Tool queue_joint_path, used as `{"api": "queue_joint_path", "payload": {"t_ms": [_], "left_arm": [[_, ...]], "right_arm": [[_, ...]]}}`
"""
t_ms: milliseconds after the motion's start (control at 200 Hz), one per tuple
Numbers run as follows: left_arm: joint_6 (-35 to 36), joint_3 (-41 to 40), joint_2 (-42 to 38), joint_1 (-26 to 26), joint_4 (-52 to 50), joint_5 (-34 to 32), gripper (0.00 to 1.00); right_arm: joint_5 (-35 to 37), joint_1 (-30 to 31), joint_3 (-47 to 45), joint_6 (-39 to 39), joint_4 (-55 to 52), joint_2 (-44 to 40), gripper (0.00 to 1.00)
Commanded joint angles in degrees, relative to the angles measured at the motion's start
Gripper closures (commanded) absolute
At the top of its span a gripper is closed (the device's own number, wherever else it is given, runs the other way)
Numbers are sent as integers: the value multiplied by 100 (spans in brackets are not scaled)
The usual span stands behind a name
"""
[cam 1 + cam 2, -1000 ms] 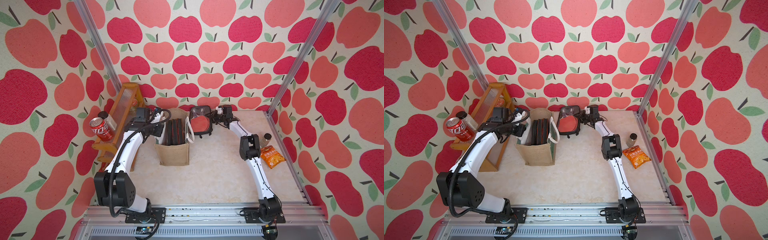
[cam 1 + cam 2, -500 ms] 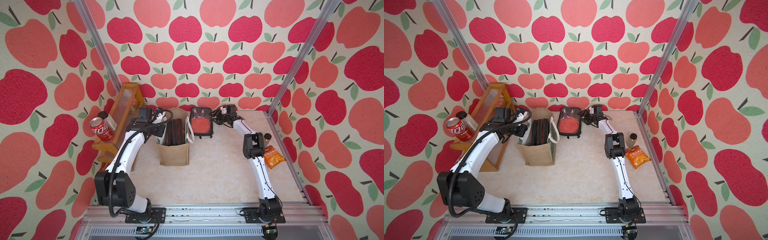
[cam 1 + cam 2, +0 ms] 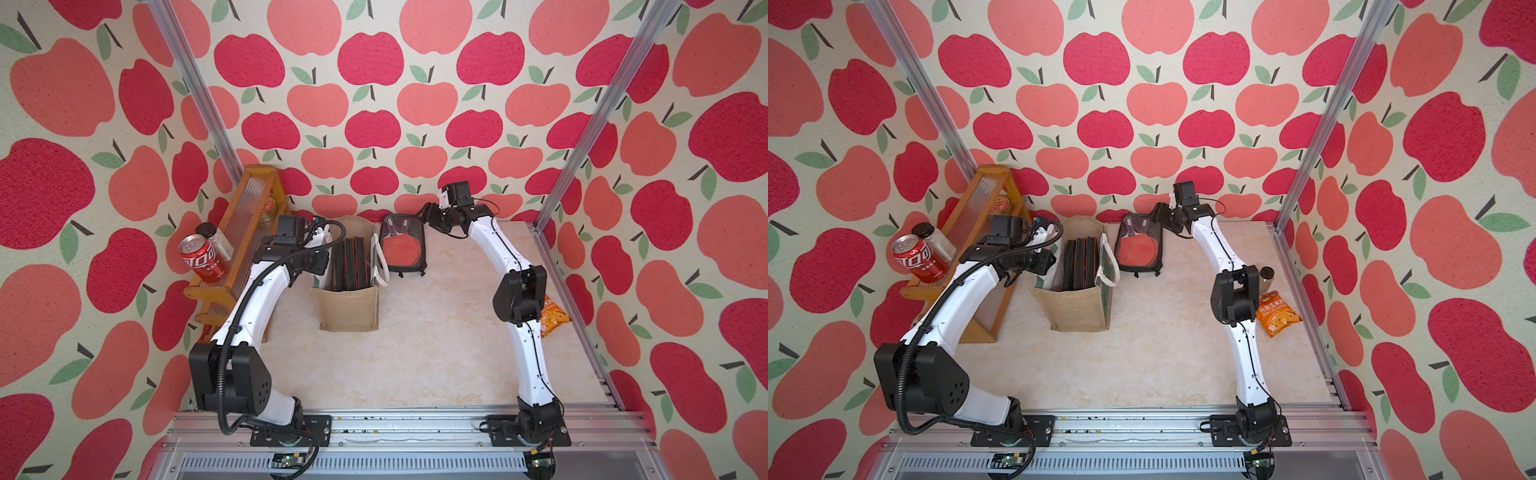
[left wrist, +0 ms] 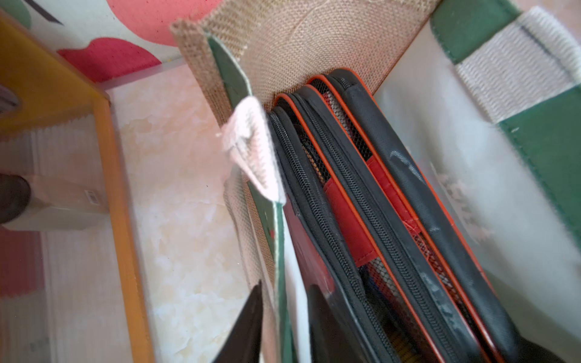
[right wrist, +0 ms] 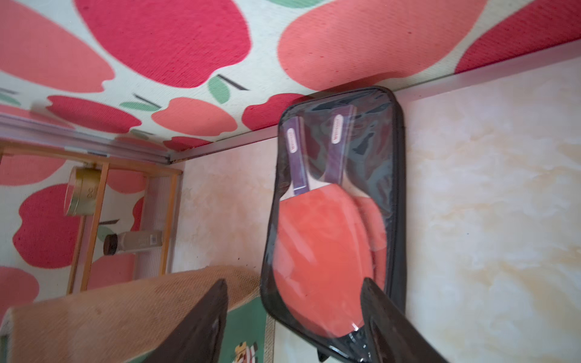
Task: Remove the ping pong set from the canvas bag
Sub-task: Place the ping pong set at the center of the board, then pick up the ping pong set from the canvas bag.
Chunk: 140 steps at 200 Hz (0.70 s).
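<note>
One ping pong set point(image 3: 402, 248), now free

snack bag point(image 3: 556, 321) half hidden, L pincer point(image 4: 284, 287) cropped

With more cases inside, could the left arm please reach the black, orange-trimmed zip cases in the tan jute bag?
Probably yes: left tool straddles the jute bag's open rim, beside the uncovered cases.

table: pale marbled top point(image 3: 415, 365)
on it: canvas bag point(image 3: 349, 309), ping pong set point(image 3: 405, 251) just beside, snack packet point(image 3: 556, 321), wooden rack point(image 3: 214, 298)
</note>
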Motion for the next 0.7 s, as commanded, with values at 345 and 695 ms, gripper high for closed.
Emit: {"api": "queue_joint_path", "payload": {"t_ms": [345, 695], "left_arm": [[-63, 58, 154, 51, -294, 219, 99], [-271, 149, -8, 26, -202, 247, 100]], "right_arm": [[513, 1479, 1569, -874, -1554, -478, 41], [227, 2328, 1697, -743, -1504, -513, 50]]}}
